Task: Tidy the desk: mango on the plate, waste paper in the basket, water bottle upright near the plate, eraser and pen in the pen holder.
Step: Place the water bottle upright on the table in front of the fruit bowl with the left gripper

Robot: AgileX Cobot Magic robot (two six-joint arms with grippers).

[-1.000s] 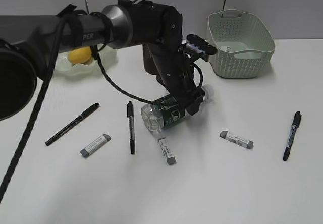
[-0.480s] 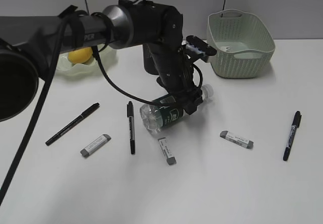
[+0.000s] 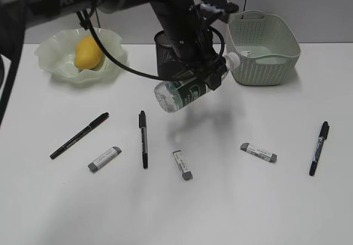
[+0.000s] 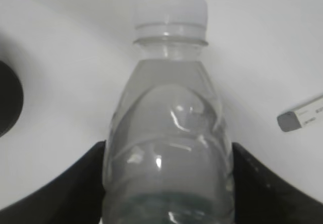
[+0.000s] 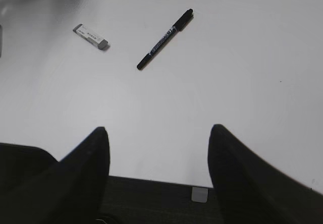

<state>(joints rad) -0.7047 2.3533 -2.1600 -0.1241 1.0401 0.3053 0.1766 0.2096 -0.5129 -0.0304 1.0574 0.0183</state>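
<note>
Left wrist view: the left gripper (image 4: 169, 183) clamps the small clear plastic water bottle (image 3: 190, 89) with dark green label, held tilted in the air above the white desk (image 3: 231, 201), just before the black wire-mesh pen holder (image 3: 165, 57). The right gripper (image 5: 156, 153) is spread wide, empty.

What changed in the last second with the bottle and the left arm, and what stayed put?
The left gripper closed on the water bottle, lifted it off the desk and carried it back toward the pen holder; it now hangs tilted, cap toward the basket. With the arm raised, the plate and mango show fully. Pens and erasers have not moved.
</note>
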